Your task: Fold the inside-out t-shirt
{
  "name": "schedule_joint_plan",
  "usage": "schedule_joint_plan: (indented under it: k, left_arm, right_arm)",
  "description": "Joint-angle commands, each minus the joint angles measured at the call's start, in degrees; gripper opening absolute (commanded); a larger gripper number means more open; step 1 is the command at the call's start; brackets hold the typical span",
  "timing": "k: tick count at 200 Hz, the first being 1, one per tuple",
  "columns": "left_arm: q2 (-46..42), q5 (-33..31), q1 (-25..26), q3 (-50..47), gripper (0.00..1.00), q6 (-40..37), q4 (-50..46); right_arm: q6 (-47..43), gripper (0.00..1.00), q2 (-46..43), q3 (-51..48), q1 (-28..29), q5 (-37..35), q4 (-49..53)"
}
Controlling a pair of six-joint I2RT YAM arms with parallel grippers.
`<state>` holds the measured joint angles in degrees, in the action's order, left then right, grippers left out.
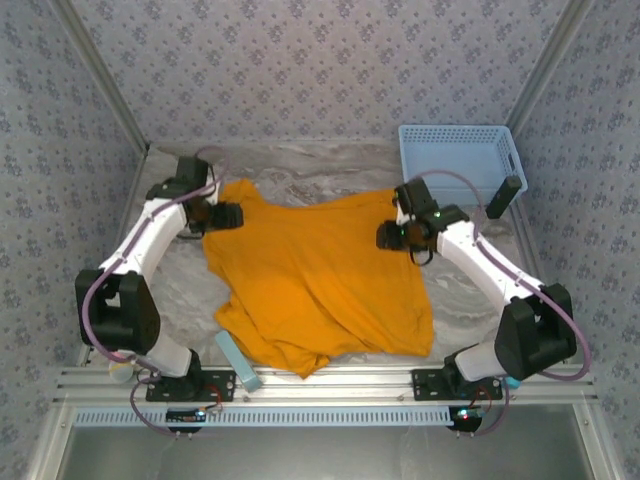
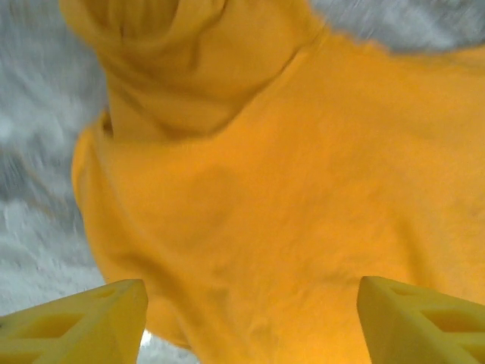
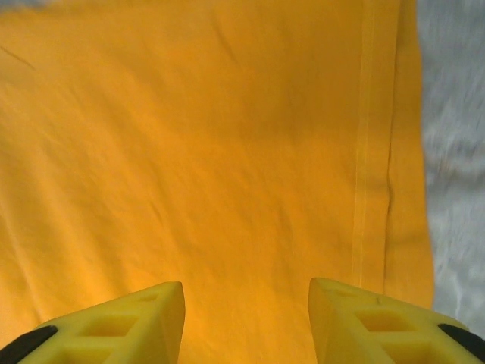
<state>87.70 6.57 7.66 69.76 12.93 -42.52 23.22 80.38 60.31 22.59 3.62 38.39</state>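
Orange-yellow cloth covered the middle of the table (image 1: pixel 320 170) as seen from above. The shirt (image 1: pixel 320 285) lay spread and rumpled, its far edge running left to right from one gripper to the other and its near corner reaching the table's near edge. The left gripper (image 1: pixel 226 215) sat at the far left corner and the right gripper (image 1: pixel 388 236) at the far right one, so neither had to reach across. A blue basket (image 1: pixel 455 160) stood beyond the right gripper, apart from the shirt. A small pale blue block (image 1: pixel 238 362) lay at the near edge, just beside the cloth. Nothing stood in the way, as far as I could judge.

From the left wrist, the left gripper (image 2: pixel 250 296) had its jaws wide apart and held nothing. The shirt (image 2: pixel 288 189) lay beneath and ahead, with a bunched fold (image 2: pixel 174 68) farther out and bare table (image 2: pixel 38 189) to the left.

From the right wrist, the right gripper (image 3: pixel 246 299) had its jaws parted less widely, and it was empty too. The shirt (image 3: pixel 189 136) lay flat below. Its stitched hem (image 3: pixel 375 152) ran straight away from the fingers on the right side, with table (image 3: pixel 458 152) just past it
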Motion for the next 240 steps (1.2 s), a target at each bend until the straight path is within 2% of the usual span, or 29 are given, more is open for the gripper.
schedule_joint_plan:
  k: [1,19,40,56,86,133,161,183,196,219,240]
  left_arm:
    - [2.0,-0.2,0.0,-5.5,0.69,5.5,7.1]
    - [6.0,-0.2,0.9,-4.4,0.65,3.5,8.1]
    - [12.7,-0.8,1.0,0.3,0.49,2.9,7.5]
    - [16.6,-1.7,1.1,4.8,0.47,2.5,5.8]
    - [26.0,-6.9,0.7,14.4,0.44,-2.4,4.8]
    - [42.3,-5.7,0.3,35.6,0.43,-7.3,-1.2]
    - [52.4,-5.3,0.3,53.1,0.43,-11.0,-5.8]
    - [60.7,0.8,0.4,69.5,0.44,-11.1,-9.9]
    - [62.8,3.3,0.8,76.0,0.46,-9.5,-10.6]
    - [59.4,4.8,2.0,77.5,0.55,-7.9,-10.0]
    - [51.6,4.0,2.7,71.0,0.59,-5.9,-11.9]
  right_arm:
    - [3.8,0.46,-0.4,-6.8,0.6,1.6,-1.6]
    - [4.5,0.41,0.3,-11.9,1.6,2.4,-6.1]
    - [5.7,0.22,2.3,-15.9,1.9,2.0,-11.0]
    - [6.0,0.17,3.8,-16.8,1.8,-1.8,-12.9]
    - [6.0,0.14,7.7,-15.9,0.4,-4.5,-16.6]
    - [3.3,0.09,18.5,-7.2,-2.4,-4.9,-18.9]
    - [5.2,0.12,22.5,-2.9,-2.0,-4.2,-19.0]
    - [8.2,0.26,20.2,-3.2,-0.4,-7.3,-19.2]
    - [9.6,0.33,17.5,-3.3,0.6,-9.1,-18.4]
    - [5.1,0.42,11.9,-3.9,4.7,-8.5,-18.7]
    - [-6.3,0.43,8.8,-3.5,11.7,1.3,-21.2]
